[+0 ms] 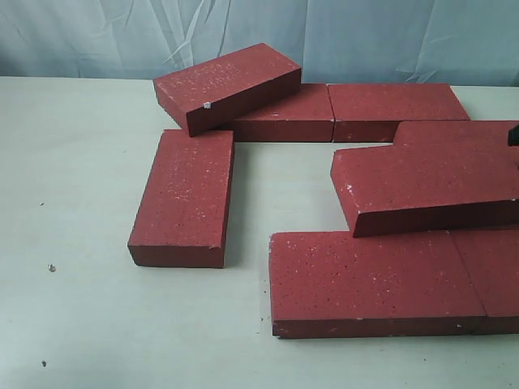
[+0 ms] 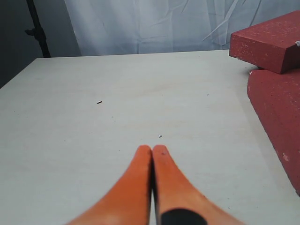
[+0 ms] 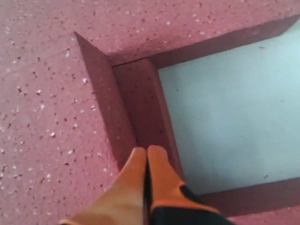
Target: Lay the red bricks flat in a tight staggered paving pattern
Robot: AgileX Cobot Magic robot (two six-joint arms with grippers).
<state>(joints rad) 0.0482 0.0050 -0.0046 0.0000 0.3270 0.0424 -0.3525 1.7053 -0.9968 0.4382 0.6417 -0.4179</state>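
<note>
Several red bricks lie on the pale table [image 1: 73, 308]. One brick [image 1: 185, 194] lies flat alone at the left. A chipped brick [image 1: 227, 85] leans tilted on the back row [image 1: 397, 109]. Another brick [image 1: 426, 182] rests askew on top of the right-hand bricks, above the front row [image 1: 365, 279]. My left gripper [image 2: 152, 149] is shut and empty over bare table, with a brick [image 2: 276, 108] off to one side. My right gripper [image 3: 147, 150] is shut and empty; its orange tips sit by the end face of a raised brick [image 3: 42, 93] over a lower brick [image 3: 145, 103].
A bare patch of table [image 1: 284, 186] is enclosed by the bricks. Small crumbs [image 1: 51, 267] dot the table at the left. A pale curtain [image 1: 81, 36] hangs behind. A dark part [image 1: 512, 134] shows at the right edge of the exterior view.
</note>
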